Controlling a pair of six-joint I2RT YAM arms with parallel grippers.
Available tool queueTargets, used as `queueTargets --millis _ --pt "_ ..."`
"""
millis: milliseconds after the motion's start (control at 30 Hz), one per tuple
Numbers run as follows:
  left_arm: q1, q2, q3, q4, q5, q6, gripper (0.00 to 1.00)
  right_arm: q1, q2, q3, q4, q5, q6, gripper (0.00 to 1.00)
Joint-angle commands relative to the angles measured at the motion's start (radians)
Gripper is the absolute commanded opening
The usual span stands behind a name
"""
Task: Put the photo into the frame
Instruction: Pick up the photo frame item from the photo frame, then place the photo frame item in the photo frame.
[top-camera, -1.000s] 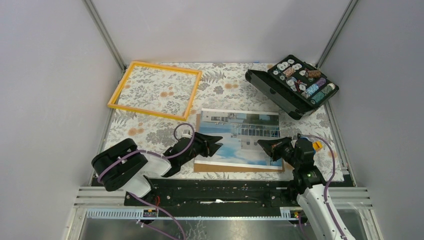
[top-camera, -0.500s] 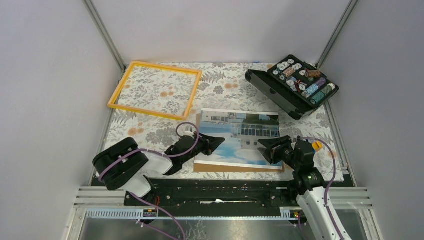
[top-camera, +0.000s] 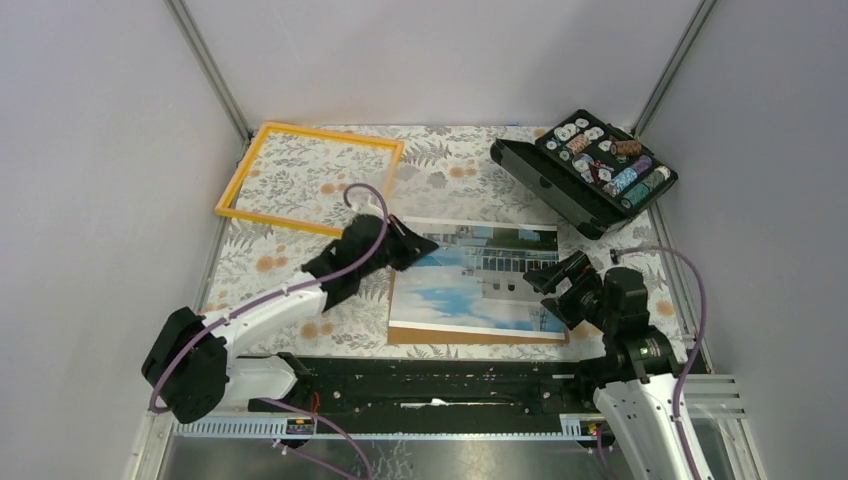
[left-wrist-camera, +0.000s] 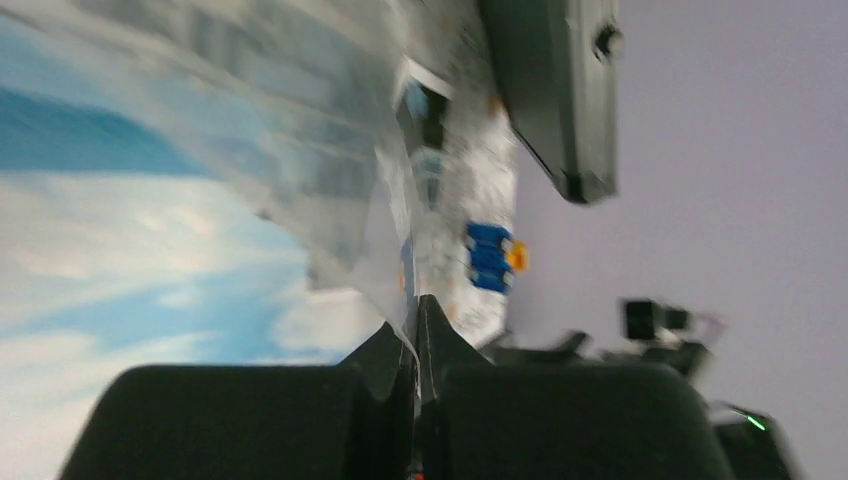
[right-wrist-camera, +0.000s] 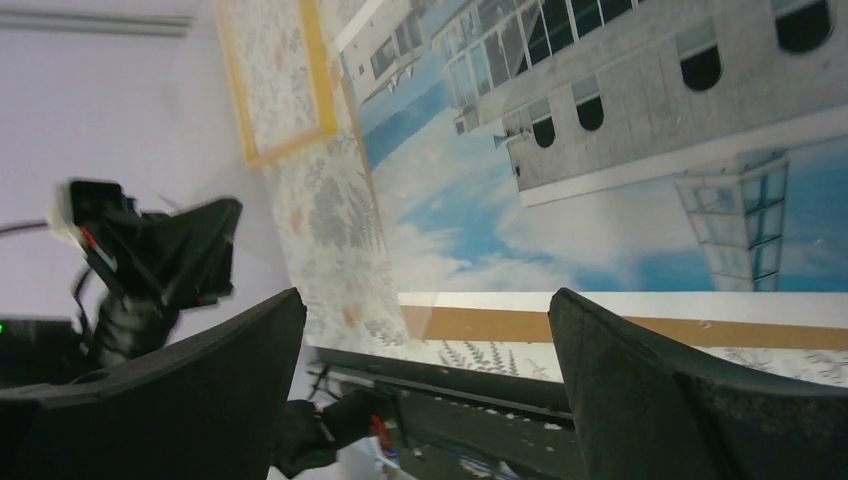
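The photo (top-camera: 470, 285), a print of sky, clouds and a white building on brown backing, lies mid-table. My left gripper (top-camera: 418, 245) is shut on a clear sheet above it, and that sheet looks raised. In the left wrist view the clear sheet runs as a thin edge into the closed left gripper (left-wrist-camera: 415, 312). My right gripper (top-camera: 553, 284) stands open by the photo's right edge, holding nothing. Seen from the right wrist, that gripper (right-wrist-camera: 428, 300) hovers wide over the photo's (right-wrist-camera: 600, 180) near brown border. The orange-yellow frame (top-camera: 232, 185) lies flat at the far left, apart from the photo.
A black case (top-camera: 590, 170) of small round parts stands open at the far right, close to the photo's far right corner. Grey walls close in the floral table (top-camera: 450, 165) on three sides. A black rail (top-camera: 430, 375) runs along the near edge.
My left gripper shut on a clear sheet, then moved away from the near edge, lifting the sheet. My right gripper opened and drew back slightly right.
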Motion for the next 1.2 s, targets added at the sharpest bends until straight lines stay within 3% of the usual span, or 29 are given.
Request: queueTargets --millis 0,167,333,600,867,1167 --pt "0.188 -0.008 0.147 -0.363 0.127 0.405 0.00 0.007 0.021 0.154 -0.102 0.091 -0.278 1.00" --pt "0.379 0.071 0.348 -0.602 0.190 0.698 0.00 0.006 0.048 0.277 -0.099 0.106 -0.422 1.00" --pt "0.556 0.159 0.462 -0.647 0.157 0.777 0.00 0.006 0.068 0.293 -0.076 0.099 -0.472 1.00" --pt "0.856 0.263 0.372 -0.310 0.297 0.592 0.00 0.007 0.123 0.309 -0.042 0.086 -0.481 1.00" --pt "0.949 0.443 0.345 -0.029 0.387 0.533 0.00 0.026 0.167 0.312 -0.011 0.089 -0.477 1.00" --pt "1.032 0.524 0.309 0.099 0.417 0.453 0.00 0.036 0.180 0.288 -0.003 0.125 -0.493 1.00"
